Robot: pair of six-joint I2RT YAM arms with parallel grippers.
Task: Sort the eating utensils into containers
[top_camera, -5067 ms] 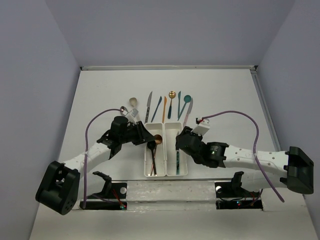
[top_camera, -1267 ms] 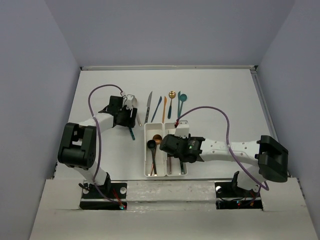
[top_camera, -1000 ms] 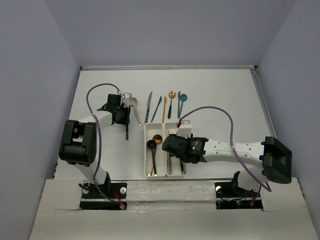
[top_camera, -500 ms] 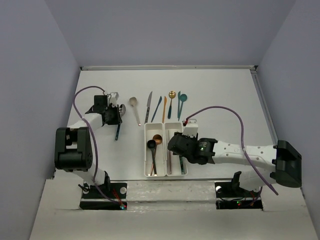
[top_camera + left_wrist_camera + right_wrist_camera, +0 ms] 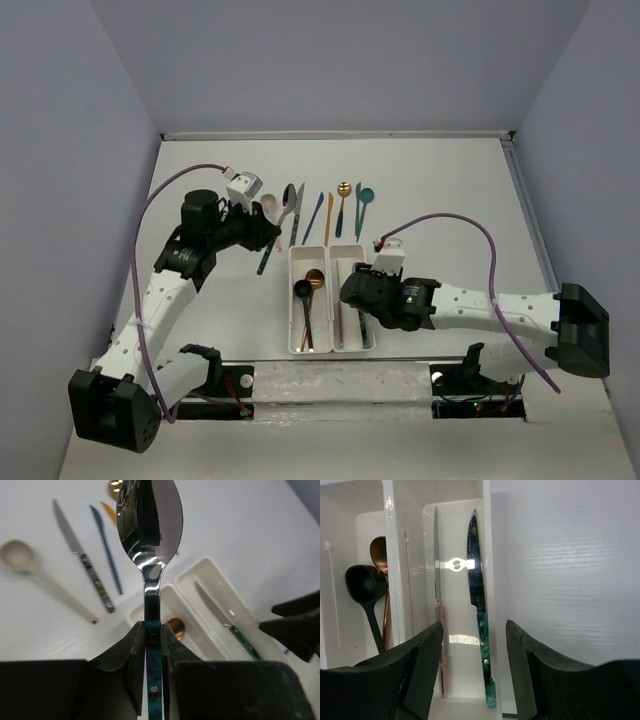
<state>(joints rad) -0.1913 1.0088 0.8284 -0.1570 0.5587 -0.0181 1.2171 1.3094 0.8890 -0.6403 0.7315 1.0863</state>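
Note:
My left gripper point(image 5: 266, 236) is shut on the teal handle of a silver-headed spoon point(image 5: 287, 196), held in the air just left of the far end of the white two-bin tray point(image 5: 294, 330). In the left wrist view the spoon point(image 5: 149, 520) stands up between the fingers point(image 5: 134, 645), above the tray point(image 5: 197, 572). My right gripper point(image 5: 360, 288) is open and empty over the right bin. The right wrist view shows a teal-handled knife point(image 5: 480, 630) and a pink-handled knife point(image 5: 438, 600) in that bin. A black spoon point(image 5: 365, 585) and a copper spoon point(image 5: 380, 550) lie in the left bin.
Loose utensils lie in a row beyond the tray: a cream spoon point(image 5: 268, 206), a silver knife point(image 5: 298, 197), a blue knife point(image 5: 316, 212), an orange one point(image 5: 328, 216), a gold spoon point(image 5: 343, 190) and a teal spoon point(image 5: 365, 197). Grey walls stand round the table.
My left gripper has swung right from the table's left side, carrying the silver spoon up next to the tray. My right gripper has drawn back a little over the right bin.

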